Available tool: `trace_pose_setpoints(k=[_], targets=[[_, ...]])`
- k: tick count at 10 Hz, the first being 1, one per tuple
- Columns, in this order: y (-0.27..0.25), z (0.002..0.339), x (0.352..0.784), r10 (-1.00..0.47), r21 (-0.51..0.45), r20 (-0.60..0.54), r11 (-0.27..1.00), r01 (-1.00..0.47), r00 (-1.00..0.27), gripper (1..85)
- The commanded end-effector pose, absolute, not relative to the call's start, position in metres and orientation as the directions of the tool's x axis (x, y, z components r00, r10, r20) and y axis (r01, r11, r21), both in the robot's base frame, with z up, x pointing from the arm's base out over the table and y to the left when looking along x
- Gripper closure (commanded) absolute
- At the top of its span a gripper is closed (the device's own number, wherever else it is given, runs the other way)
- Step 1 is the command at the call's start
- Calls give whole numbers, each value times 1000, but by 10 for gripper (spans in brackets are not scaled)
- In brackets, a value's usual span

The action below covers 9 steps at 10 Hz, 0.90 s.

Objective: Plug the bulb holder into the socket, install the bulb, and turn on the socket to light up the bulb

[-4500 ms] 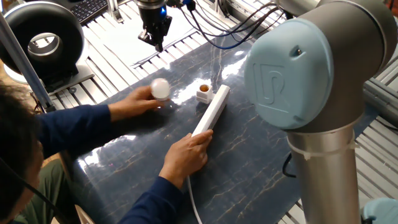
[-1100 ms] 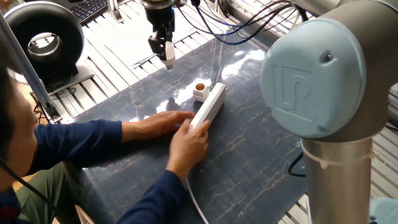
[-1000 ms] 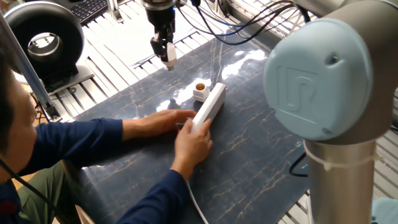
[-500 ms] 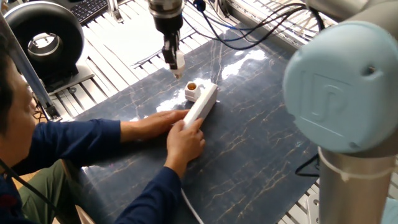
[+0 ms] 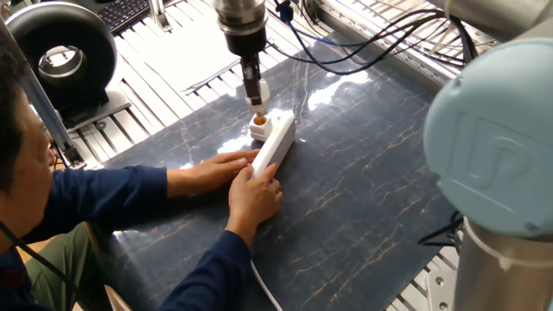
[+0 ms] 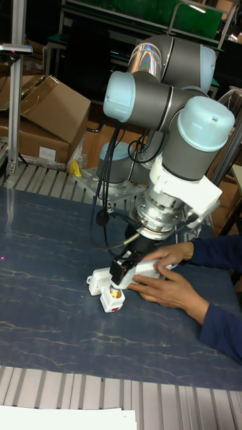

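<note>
Your grey UR5 arm with pale blue joint caps (image 6: 161,101) reaches over the dark blue marble-patterned bench (image 5: 363,199), and its wrist points straight down so the fingers (image 5: 255,97) hang close above the near end of the strip. Below and beside the fingers lies the long white rectangular power strip, the socket (image 5: 273,145), flat on the bench with its white cord (image 5: 263,289) trailing off toward the person's side. A person in dark blue sleeves holds the socket with both hands: one hand (image 5: 255,194) grips its end farthest from the fingers, the other hand (image 5: 216,169) rests along its side. Directly under the fingers sits the small white plug-in bulb holder (image 5: 259,129) with its round orange-brass opening facing up; you see it touching the end of the socket, though whether it is fully seated you cannot tell. Pinched between the fingers is the small white bulb (image 5: 262,92), of which a good part shows, held just above the holder's opening and not yet in it.
</note>
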<state>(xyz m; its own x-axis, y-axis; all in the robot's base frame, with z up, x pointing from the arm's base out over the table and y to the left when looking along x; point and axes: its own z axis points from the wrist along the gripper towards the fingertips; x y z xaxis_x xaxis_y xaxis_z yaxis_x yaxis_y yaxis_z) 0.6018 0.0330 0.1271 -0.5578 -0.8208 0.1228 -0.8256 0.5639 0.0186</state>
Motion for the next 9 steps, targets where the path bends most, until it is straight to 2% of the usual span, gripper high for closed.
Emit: trace_pose_setpoints(k=[1,3,9], targets=[[27,129,599,-939,6,138,318,-948,-314,843],[35,128,598,-958,22,114,268,-963,-264,843],[42,129,586,-958,40,109,271,-962,-265,843]])
